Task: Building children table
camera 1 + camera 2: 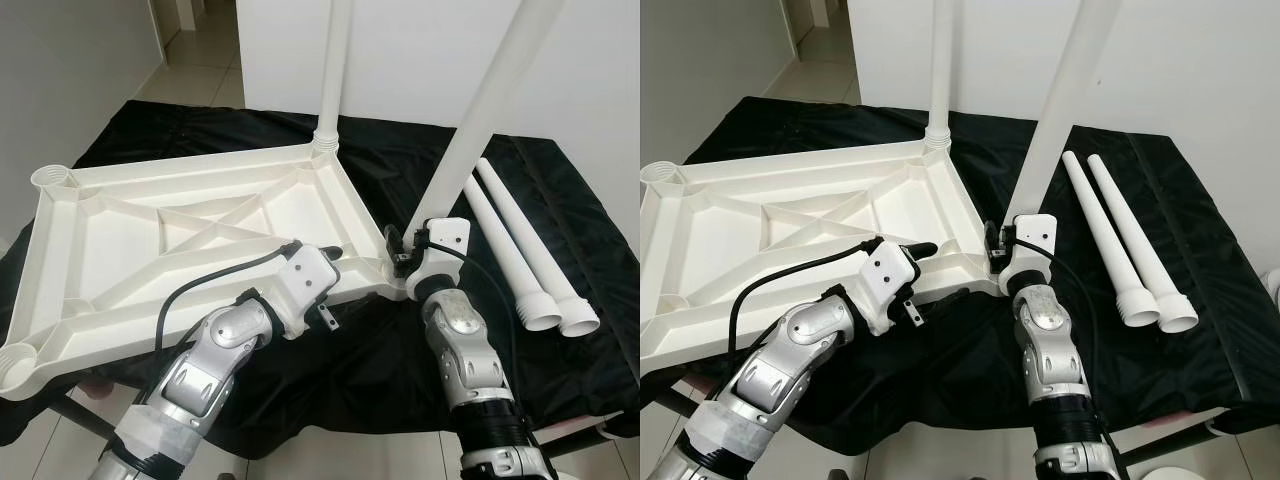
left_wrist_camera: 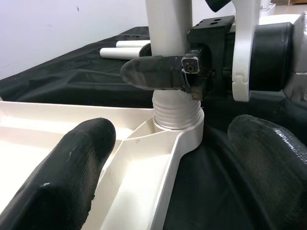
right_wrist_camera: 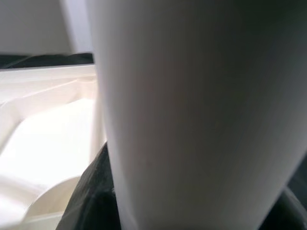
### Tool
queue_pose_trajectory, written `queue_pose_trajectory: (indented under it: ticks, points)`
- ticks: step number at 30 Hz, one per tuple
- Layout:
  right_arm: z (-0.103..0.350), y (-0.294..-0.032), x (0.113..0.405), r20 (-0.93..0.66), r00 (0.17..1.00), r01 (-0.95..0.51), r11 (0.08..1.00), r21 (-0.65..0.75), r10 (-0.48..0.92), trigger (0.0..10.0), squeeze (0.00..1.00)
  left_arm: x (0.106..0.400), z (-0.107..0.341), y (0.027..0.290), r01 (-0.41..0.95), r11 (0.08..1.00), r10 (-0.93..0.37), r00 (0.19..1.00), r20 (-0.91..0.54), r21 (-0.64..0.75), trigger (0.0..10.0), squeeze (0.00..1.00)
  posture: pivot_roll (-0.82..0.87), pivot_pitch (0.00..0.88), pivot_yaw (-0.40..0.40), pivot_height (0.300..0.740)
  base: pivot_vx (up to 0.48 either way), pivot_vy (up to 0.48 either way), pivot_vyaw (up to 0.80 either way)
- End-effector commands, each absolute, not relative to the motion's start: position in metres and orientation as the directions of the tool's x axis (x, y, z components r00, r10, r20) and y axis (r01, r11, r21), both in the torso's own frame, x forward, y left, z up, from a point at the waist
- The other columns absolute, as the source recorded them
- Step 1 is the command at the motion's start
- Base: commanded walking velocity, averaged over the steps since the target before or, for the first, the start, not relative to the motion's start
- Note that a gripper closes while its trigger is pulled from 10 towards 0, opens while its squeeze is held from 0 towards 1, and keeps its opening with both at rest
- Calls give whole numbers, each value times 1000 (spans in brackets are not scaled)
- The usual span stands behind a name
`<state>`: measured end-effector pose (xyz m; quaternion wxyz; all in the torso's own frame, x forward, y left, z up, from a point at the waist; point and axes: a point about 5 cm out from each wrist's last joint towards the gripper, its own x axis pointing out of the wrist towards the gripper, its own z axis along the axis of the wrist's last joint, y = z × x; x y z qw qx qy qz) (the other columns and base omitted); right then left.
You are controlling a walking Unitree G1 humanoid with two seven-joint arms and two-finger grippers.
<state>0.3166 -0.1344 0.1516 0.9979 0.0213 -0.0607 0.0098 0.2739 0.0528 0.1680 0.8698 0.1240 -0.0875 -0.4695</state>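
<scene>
The white table top (image 1: 180, 165) lies upside down on a black cloth. One white leg (image 1: 333, 70) stands upright in its far right corner. A second leg (image 1: 480, 110) leans in the near right corner socket (image 2: 177, 127), with my right gripper (image 1: 408, 255) shut on it just above the threaded base. One of that gripper's fingers (image 2: 153, 72) presses against the leg, which looms close in the right wrist view (image 3: 182, 115). My left gripper (image 1: 345, 275) is open, its fingers (image 2: 72, 167) straddling the top's near rim beside that corner.
Two loose legs (image 1: 515, 255) lie side by side on the cloth to the right. Empty sockets sit at the left corners (image 1: 52, 178). The black-covered work table (image 1: 590, 340) ends close in front of me; tiled floor and white walls lie beyond.
</scene>
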Motion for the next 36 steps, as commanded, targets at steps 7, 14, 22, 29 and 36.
queue_pose_trajectory:
  ticks: [7,14,22,29,36]
  points:
    - [132,-135,309,38,994,96,994,47,-98,10000,0,272,168,52,807,512,-850,525,39,295,10000,0,-13,81,-49,740,0,0,0]
    - [144,-124,300,115,990,64,991,117,-78,10000,0,274,177,59,803,515,-849,526,49,302,10000,0,1,103,-28,740,0,0,0]
    - [153,-135,301,174,985,-23,995,96,6,10000,1000,270,173,59,803,515,-848,528,43,302,10000,0,14,88,-39,740,0,0,0]
    - [148,-138,303,156,968,-204,978,51,194,10000,0,273,174,53,802,514,-850,525,51,305,10000,0,12,65,-41,740,0,0,0]
    - [152,-143,306,176,907,-386,922,-17,383,10000,0,272,174,50,808,503,-856,514,52,305,10000,0,5,55,-31,740,0,0,0]
